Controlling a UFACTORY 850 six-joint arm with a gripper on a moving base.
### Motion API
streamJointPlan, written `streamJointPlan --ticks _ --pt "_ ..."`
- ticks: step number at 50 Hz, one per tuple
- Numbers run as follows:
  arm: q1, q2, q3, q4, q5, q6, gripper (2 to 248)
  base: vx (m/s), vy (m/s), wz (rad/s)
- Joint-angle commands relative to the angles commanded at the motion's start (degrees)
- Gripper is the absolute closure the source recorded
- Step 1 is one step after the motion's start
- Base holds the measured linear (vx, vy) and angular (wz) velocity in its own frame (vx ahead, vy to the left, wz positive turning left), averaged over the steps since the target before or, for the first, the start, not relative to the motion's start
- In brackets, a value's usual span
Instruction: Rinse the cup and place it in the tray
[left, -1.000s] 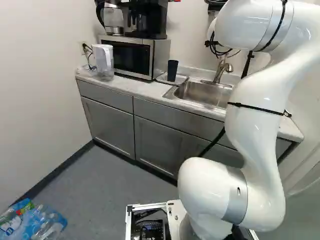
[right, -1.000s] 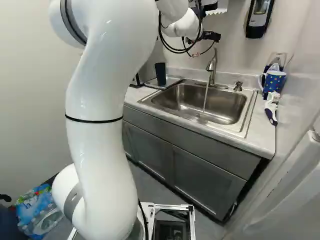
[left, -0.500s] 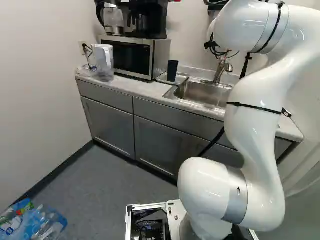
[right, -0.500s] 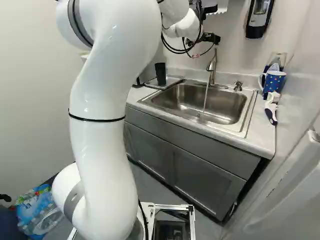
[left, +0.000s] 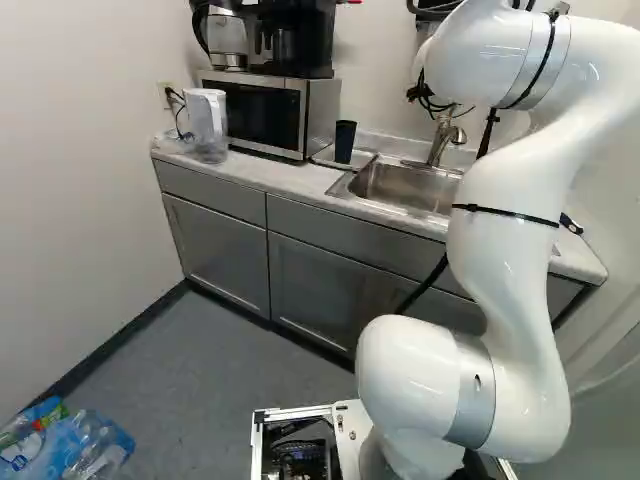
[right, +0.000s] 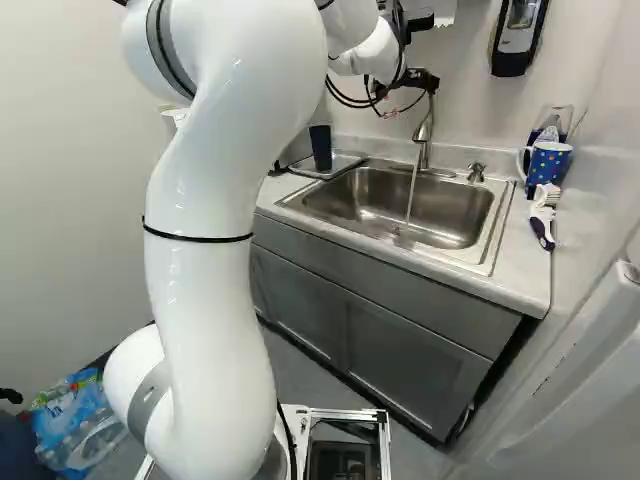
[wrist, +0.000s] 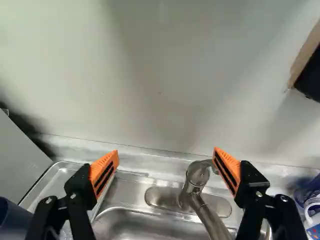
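Note:
My gripper (right: 408, 80), in the right base view, is up near the wall, close by the faucet (right: 425, 130). In the wrist view the gripper (wrist: 166, 167) has its orange-padded fingers wide apart with nothing gripped, and the faucet (wrist: 197, 182) shows between and below them. A dark blue cup (right: 320, 147) stands upright on the tray (right: 347, 163) left of the sink (right: 390, 205); the same cup (wrist: 14, 222) shows partly, outside one finger. Water (right: 411, 195) runs from the faucet into the sink.
A microwave (left: 265, 115) stands beside the tray, with a white pitcher (left: 207, 120) at its other side. Right of the sink are a dotted mug (right: 548, 165) and a brush (right: 543, 215). A soap dispenser (right: 518, 38) hangs on the wall.
In the right base view my upper arm has swung rightward; in the left base view it has shifted slightly leftward. The gripper's mount has moved a little. The base and cup have stayed put.

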Motion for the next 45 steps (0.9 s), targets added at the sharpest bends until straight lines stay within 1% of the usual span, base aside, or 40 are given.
streamJointPlan --ticks 32,45 --pt "-0.3 1.4 1.7 0.0 -3.9 0.0 3 0.000 0.000 0.000" --pt "-0.3 1.5 1.8 0.0 -4.4 0.0 3 0.000 0.000 0.000"
